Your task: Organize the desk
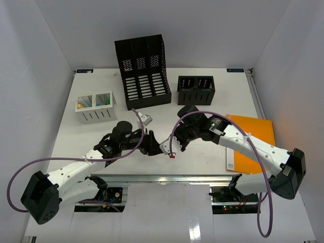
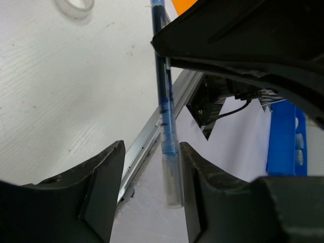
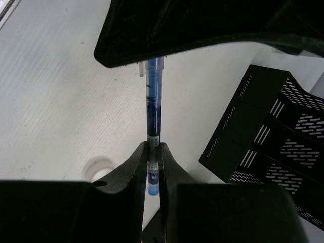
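Well in front of the black file rack (image 1: 142, 71), over the white desk (image 1: 76, 136) that carries the rack and spreads out on every side of it, the two arms meet tip to tip around a blue pen (image 3: 153, 111). The right gripper (image 3: 152, 149) is clamped on one end, both fingers pressed flat to the barrel. The left gripper (image 2: 152, 152) straddles the other end with its jaws apart: the barrel lies close against one finger (image 2: 200, 182) and a clear gap shows beside the other, so it has no hold yet. This looks like a hand-over, and to do it well the left jaws should come fully onto the barrel before the right ones let go, since the pen is up in the air and would drop and roll. The left fingers sit near the clear cap end; a hold slightly farther up the blue part would slip less. Once that grip is firm, the right fingers need only part a little and draw straight back along the pen's line, so nothing twists it.
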